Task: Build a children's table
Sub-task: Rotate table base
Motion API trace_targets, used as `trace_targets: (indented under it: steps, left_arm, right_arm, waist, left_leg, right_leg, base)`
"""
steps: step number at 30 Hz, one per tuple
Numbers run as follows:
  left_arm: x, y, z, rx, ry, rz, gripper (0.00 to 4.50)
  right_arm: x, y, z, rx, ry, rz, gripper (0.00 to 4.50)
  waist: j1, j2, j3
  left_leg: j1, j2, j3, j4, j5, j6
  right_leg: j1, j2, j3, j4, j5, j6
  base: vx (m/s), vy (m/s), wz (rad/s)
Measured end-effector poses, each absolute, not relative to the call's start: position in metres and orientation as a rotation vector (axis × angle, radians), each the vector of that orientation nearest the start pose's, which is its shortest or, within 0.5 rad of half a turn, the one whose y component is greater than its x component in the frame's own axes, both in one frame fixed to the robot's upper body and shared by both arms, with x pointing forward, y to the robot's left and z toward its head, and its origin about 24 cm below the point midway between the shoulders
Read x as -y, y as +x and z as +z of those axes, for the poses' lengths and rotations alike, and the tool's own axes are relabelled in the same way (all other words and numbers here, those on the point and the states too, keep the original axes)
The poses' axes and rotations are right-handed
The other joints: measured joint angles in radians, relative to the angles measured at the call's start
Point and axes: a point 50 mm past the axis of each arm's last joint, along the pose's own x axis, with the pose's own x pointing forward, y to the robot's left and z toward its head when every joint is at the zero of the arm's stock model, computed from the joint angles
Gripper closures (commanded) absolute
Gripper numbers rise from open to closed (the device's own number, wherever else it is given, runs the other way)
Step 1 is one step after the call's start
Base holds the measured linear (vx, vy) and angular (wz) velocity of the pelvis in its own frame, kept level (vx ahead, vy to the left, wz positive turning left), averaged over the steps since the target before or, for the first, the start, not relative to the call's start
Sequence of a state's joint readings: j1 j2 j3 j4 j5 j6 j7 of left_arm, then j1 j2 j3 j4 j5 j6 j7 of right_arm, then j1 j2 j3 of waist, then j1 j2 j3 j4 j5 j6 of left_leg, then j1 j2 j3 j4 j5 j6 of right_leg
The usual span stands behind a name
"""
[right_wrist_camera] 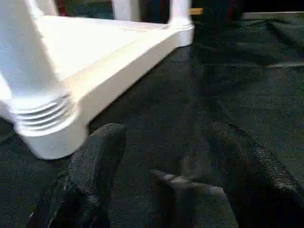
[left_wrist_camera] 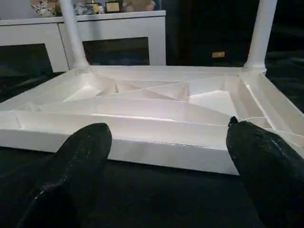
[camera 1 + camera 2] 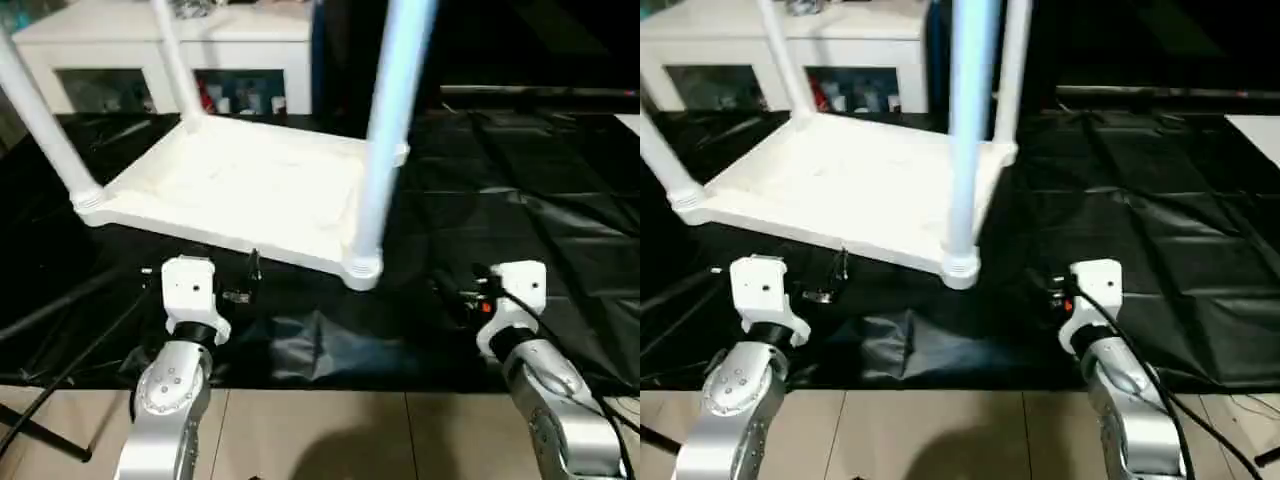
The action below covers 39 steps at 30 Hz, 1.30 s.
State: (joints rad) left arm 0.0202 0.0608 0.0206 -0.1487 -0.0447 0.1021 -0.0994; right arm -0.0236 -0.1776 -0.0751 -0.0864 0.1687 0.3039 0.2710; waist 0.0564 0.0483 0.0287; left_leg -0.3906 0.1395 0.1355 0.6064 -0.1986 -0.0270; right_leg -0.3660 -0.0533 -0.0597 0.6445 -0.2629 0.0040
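Head cams overhead; wrist cams low.

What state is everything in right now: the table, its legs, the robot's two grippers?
Table top: upside down on the black sheet, ribbed underside up.
Legs: four, upright in the corner sockets.
Left gripper: open, holding nothing.
Right gripper: open, holding nothing.
Cabinet: glass doors shut.
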Motion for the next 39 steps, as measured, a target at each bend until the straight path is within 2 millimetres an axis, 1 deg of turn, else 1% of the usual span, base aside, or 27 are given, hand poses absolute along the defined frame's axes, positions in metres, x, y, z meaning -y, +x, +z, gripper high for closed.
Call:
trace_targets:
  steps: [2,3,6,9,11,16,17,18,20,21,22,23,24,25,26,27,28,29,30,31,32,33,35,36,37,38,39]
  left_arm:
    - [-0.162,0.250,0.062,0.024,0.027,-0.082,0.11]
    - [-0.163,0.250,0.062,0.025,0.029,-0.078,0.11]
    - [-0.166,0.253,0.066,0.037,0.037,-0.078,0.11]
    - [-0.165,0.255,0.068,0.046,0.038,-0.105,0.11]
    - [-0.162,0.256,0.069,0.049,0.030,-0.125,0.11]
    - [-0.158,0.256,0.067,0.042,0.020,-0.140,0.11]
    - [-0.159,0.256,0.067,0.040,0.021,-0.137,0.11]
    - [-0.162,0.255,0.066,0.037,0.025,-0.129,0.11]
    - [-0.168,0.255,0.064,0.028,0.034,-0.111,0.11]
    - [-0.169,0.255,0.065,0.031,0.035,-0.109,0.11]
    - [-0.167,0.256,0.067,0.040,0.033,-0.114,0.11]
    - [-0.161,0.257,0.065,0.034,0.012,-0.124,0.11]
    - [-0.150,0.256,0.062,0.026,-0.006,-0.161,0.11]
    - [-0.148,0.255,0.061,0.022,-0.007,-0.169,0.11]
    - [-0.149,0.256,0.062,0.024,-0.004,-0.166,0.11]
    - [-0.153,0.256,0.063,0.027,0.002,-0.157,0.11]
    - [-0.154,0.256,0.063,0.028,0.003,-0.152,0.11]
    - [-0.155,0.256,0.063,0.029,0.003,-0.150,0.11]
    - [-0.158,0.254,0.061,0.023,0.006,-0.139,0.11]
    - [-0.163,0.253,0.060,0.014,0.015,-0.124,0.11]
    - [-0.169,0.252,0.059,0.011,0.026,-0.107,0.11]
    - [-0.173,0.252,0.059,0.005,0.025,-0.097,0.11]
    - [-0.172,0.252,0.059,0.010,0.008,-0.122,0.11]
    - [-0.171,0.252,0.061,0.015,0.005,-0.154,0.11]
    - [-0.168,0.253,0.062,0.019,0.001,-0.190,0.11]
    - [-0.166,0.253,0.063,0.023,0.002,-0.251,0.11]
    - [-0.156,0.251,0.062,0.009,-0.007,-0.385,0.11]
  right_arm:
    - [0.179,0.257,0.047,-0.177,0.029,0.241,1.31]
    - [0.176,0.258,0.049,-0.169,0.031,0.255,1.31]
    - [0.171,0.259,0.051,-0.160,0.031,0.279,1.31]
    - [0.169,0.260,0.052,-0.156,0.035,0.278,1.31]
    - [0.170,0.260,0.053,-0.153,0.033,0.273,1.31]
    - [0.172,0.262,0.054,-0.149,0.024,0.272,1.31]
    - [0.170,0.263,0.056,-0.143,0.023,0.278,1.31]
    - [0.165,0.267,0.059,-0.130,0.024,0.296,1.31]
    - [0.161,0.268,0.061,-0.121,0.026,0.316,1.31]
    - [0.161,0.268,0.059,-0.128,0.024,0.316,1.31]
    - [0.163,0.267,0.058,-0.134,0.017,0.312,1.31]
    - [0.170,0.265,0.054,-0.154,0.005,0.295,1.31]
    - [0.178,0.265,0.050,-0.176,-0.010,0.266,1.31]
    - [0.180,0.265,0.049,-0.179,-0.013,0.257,1.31]
    - [0.179,0.265,0.050,-0.177,-0.012,0.259,1.31]
    - [0.177,0.266,0.051,-0.171,-0.011,0.265,1.31]
    - [0.176,0.267,0.053,-0.163,-0.011,0.269,1.31]
    - [0.175,0.268,0.055,-0.152,-0.013,0.274,1.31]
    - [0.171,0.269,0.055,-0.150,-0.006,0.283,1.31]
    - [0.163,0.269,0.054,-0.149,0.013,0.306,1.31]
    - [0.157,0.268,0.053,-0.152,0.020,0.327,1.31]
    - [0.156,0.268,0.053,-0.154,0.018,0.336,1.31]
    - [0.160,0.268,0.054,-0.154,0.006,0.336,1.31]
    - [0.161,0.267,0.054,-0.152,0.003,0.339,1.31]
    - [0.164,0.267,0.054,-0.154,-0.005,0.344,1.31]
    - [0.167,0.266,0.055,-0.156,-0.011,0.361,1.31]
    - [0.176,0.262,0.052,-0.178,-0.028,0.378,1.31]
  waist:
    - [-0.003,0.004,0.010]
    - [-0.004,0.009,0.019]
    - [-0.026,0.011,0.027]
    - [-0.053,0.010,0.026]
    - [-0.061,0.007,0.025]
    - [-0.054,0.007,0.009]
    - [-0.056,0.007,0.006]
    - [-0.063,0.001,0.002]
    - [-0.073,-0.012,-0.002]
    - [-0.080,-0.029,-0.006]
    - [-0.079,-0.053,-0.004]
    - [-0.076,-0.058,0.001]
    - [-0.062,-0.051,0.002]
    - [-0.053,-0.051,0.003]
    - [-0.046,-0.048,0.003]
    - [-0.031,-0.039,0.001]
    - [-0.023,-0.020,0.003]
    - [-0.019,0.006,0.003]
    - [-0.017,0.033,0.010]
    - [-0.028,0.035,0.010]
    - [-0.038,0.018,0.010]
    - [-0.052,0.013,0.009]
    - [-0.070,0.011,0.007]
    - [-0.080,-0.002,0.001]
    - [-0.081,-0.020,-0.005]
    - [-0.081,-0.042,-0.006]
    - [-0.078,-0.035,-0.004]
  left_leg:
    - [0.022,0.001,0.004,-0.004,-0.005,-0.006]
    - [0.037,0.003,0.004,-0.005,-0.014,-0.007]
    - [0.064,0.008,0.002,-0.006,-0.028,-0.006]
    - [0.076,0.008,0.001,-0.007,-0.037,-0.007]
    - [0.073,0.006,0.006,-0.008,-0.038,-0.005]
    - [0.075,-0.001,0.005,-0.007,-0.064,0.019]
    - [0.078,-0.004,0.003,-0.006,-0.070,0.023]
    - [0.083,-0.015,-0.007,-0.005,-0.080,0.026]
    - [0.104,-0.030,-0.026,-0.003,-0.101,0.027]
    - [0.118,-0.044,-0.034,0.000,-0.115,0.023]
    - [0.124,-0.063,-0.028,0.013,-0.134,0.038]
    - [0.123,-0.062,-0.030,0.050,-0.160,0.080]
    - [0.098,-0.064,-0.042,0.135,-0.166,0.118]
    - [0.073,-0.076,-0.046,0.180,-0.165,0.116]
    - [0.048,-0.081,-0.046,0.186,-0.156,0.101]
    - [0.020,-0.074,-0.046,0.156,-0.140,0.076]
    - [0.004,-0.059,-0.046,0.107,-0.114,0.071]
    - [0.002,-0.034,-0.045,0.041,-0.094,0.067]
    - [0.009,-0.009,-0.054,0.036,-0.020,0.028]
    - [0.016,-0.013,-0.055,0.042,-0.024,0.027]
    - [0.019,-0.028,-0.057,0.038,-0.031,0.031]
    - [0.025,-0.035,-0.063,0.037,-0.042,0.034]
    - [0.044,-0.045,-0.069,0.037,-0.056,0.046]
    - [0.049,-0.060,-0.068,0.037,-0.061,0.049]
    - [0.049,-0.082,-0.066,0.039,-0.065,0.054]
    - [0.041,-0.106,-0.062,0.052,-0.074,0.044]
    - [0.026,-0.105,-0.069,0.074,-0.080,0.053]
  right_leg:
    - [0.016,-0.002,-0.003,-0.011,-0.002,0.001]
    - [0.036,-0.004,-0.010,-0.025,-0.003,0.002]
    - [0.074,-0.004,-0.022,-0.052,-0.004,0.004]
    - [0.091,-0.006,-0.025,-0.069,-0.004,0.004]
    - [0.100,-0.007,-0.020,-0.071,-0.004,0.004]
    - [0.107,-0.005,-0.010,-0.087,-0.019,0.013]
    - [0.104,-0.006,-0.010,-0.081,-0.026,0.012]
    - [0.076,-0.010,-0.009,-0.027,-0.040,-0.006]
    - [0.008,-0.026,0.003,0.082,-0.055,0.020]
    - [-0.031,-0.031,0.024,0.080,-0.054,0.028]
    - [-0.027,-0.045,0.050,0.032,-0.001,0.022]
    - [-0.013,-0.035,0.061,0.045,-0.030,0.014]
    - [0.014,-0.021,0.069,0.034,-0.036,0.007]
    - [0.034,-0.020,0.073,0.024,-0.040,0.005]
    - [0.056,-0.016,0.070,0.007,-0.042,0.002]
    - [0.082,-0.003,0.063,-0.014,-0.044,-0.001]
    - [0.105,0.006,0.038,-0.030,-0.046,-0.003]
    - [0.126,0.021,0.010,-0.041,-0.052,0.000]
    - [0.148,0.032,-0.014,-0.043,-0.064,0.009]
    - [0.156,0.029,-0.019,-0.032,-0.081,0.005]
    - [0.136,0.026,-0.005,0.006,-0.100,-0.023]
    - [0.103,0.024,-0.003,0.061,-0.100,-0.020]
    - [0.051,0.026,-0.003,0.097,-0.088,0.011]
    - [0.008,0.016,0.006,0.088,-0.067,0.036]
    - [-0.022,0.000,0.031,0.051,-0.029,0.043]
    - [-0.038,-0.022,0.058,0.028,0.037,0.026]
    - [-0.042,-0.020,0.067,0.041,0.025,0.029]
  base:
    - [0.000,0.000,0.00]
    - [0.000,0.000,0.00]
    - [0.030,0.051,-0.11]
    - [0.070,0.048,-0.15]
    - [0.104,0.030,-0.05]
    - [0.159,0.017,0.04]
    - [0.222,0.008,0.08]
    - [0.226,-0.034,0.03]
    - [0.176,-0.101,-0.10]
    - [0.107,-0.116,-0.15]
    - [0.070,-0.074,0.05]
    - [0.070,-0.074,0.05]
    - [0.136,-0.044,0.10]
    - [0.175,-0.042,0.00]
    - [0.175,-0.042,0.00]
    - [0.162,-0.029,-0.08]
    - [0.158,0.037,-0.01]
    - [0.158,0.037,-0.01]
    - [0.169,0.123,-0.05]
    - [0.219,0.111,-0.10]
    - [0.219,0.111,-0.10]
    - [0.221,0.045,0.00]
    - [0.173,0.032,-0.13]
    - [0.138,0.005,-0.18]
    - [0.122,-0.054,-0.14]
    - [0.122,-0.054,-0.14]
    - [0.093,-0.066,0.00]
